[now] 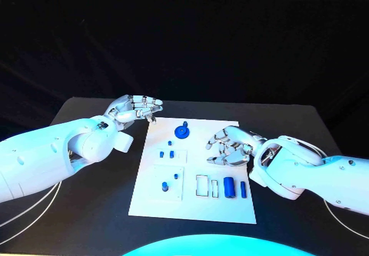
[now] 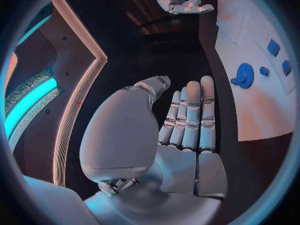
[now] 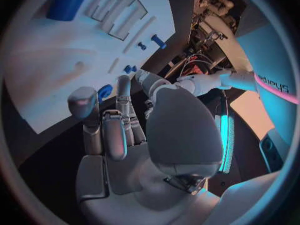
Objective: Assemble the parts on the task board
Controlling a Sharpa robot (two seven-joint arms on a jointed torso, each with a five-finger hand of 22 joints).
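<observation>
Not everything looks assembled yet: some blue parts [image 1: 229, 185] stand upright in the white plates on the task board [image 1: 192, 210], others lie beside them. The left hand [image 1: 135, 109] is kept empty beside its far corner, fingers loosely curled. The right hand [image 1: 229, 145] is hovered over its right edge, fingers curled, nothing held.

A black table [image 1: 92, 213] stands before a dark curtain-like backdrop [image 1: 200, 48], with thin pale cables [image 1: 31, 210] lying across it.
</observation>
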